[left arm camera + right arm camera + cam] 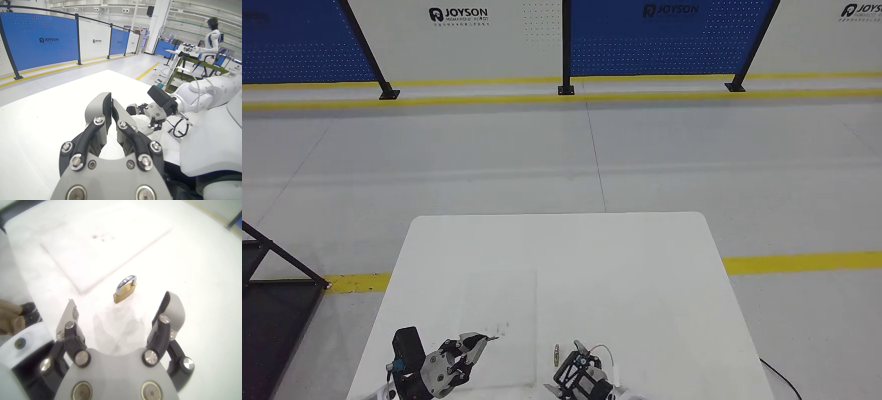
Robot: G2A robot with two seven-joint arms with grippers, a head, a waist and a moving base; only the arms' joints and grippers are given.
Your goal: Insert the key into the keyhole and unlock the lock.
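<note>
White table (642, 260): brass lock (125, 290) just ahead of R gripper (119, 298), jaws spread; L gripper (111, 101) clenched.

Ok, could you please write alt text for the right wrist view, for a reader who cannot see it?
A small brass padlock with a silver shackle rests on the white table, just ahead of the open right gripper and not touching it.

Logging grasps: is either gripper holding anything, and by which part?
The right gripper is open and holds nothing; the padlock lies on the table. The left gripper is shut; whether it grips anything cannot be told.
</note>
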